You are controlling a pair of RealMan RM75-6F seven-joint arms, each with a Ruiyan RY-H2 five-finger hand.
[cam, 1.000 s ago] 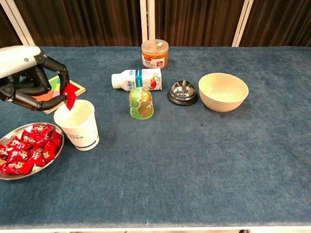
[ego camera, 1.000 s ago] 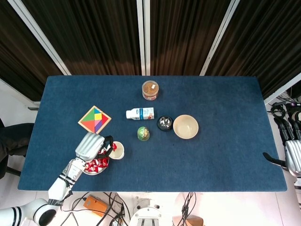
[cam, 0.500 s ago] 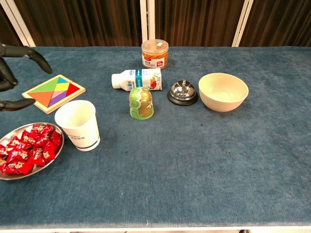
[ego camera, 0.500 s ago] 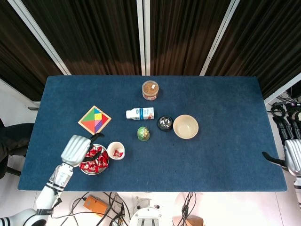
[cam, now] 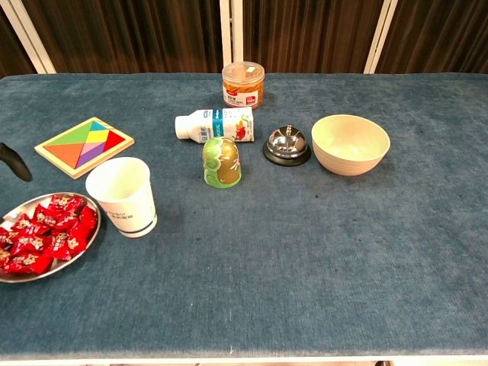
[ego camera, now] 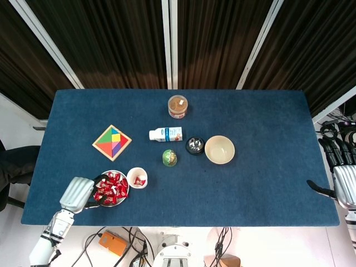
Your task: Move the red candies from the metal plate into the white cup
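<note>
At the near left corner of the table, the left hand (ego camera: 78,192) hovers just left of the metal plate (ego camera: 103,202), its dark fingers (ego camera: 99,178) spread toward the rim and holding nothing; the chest view catches only one dark fingertip at its left edge. Red candies (cam: 42,232) lie heaped in that plate, and just right of it stands the white cup (cam: 122,196), upright, with one red candy (ego camera: 139,181) visible inside from above. Beyond these, farther back on the blue tablecloth (cam: 305,252), lies a colourful tangram puzzle (cam: 84,146). Toward the middle stand a green egg-shaped toy (cam: 221,162), a white bottle (cam: 214,125) lying on its side, a clear-lidded jar (cam: 242,84) with orange contents, a service bell (cam: 287,145) and a beige bowl (cam: 350,143). Off the right edge, well apart, the right hand (ego camera: 345,181) hangs with fingers apart and empty.
</note>
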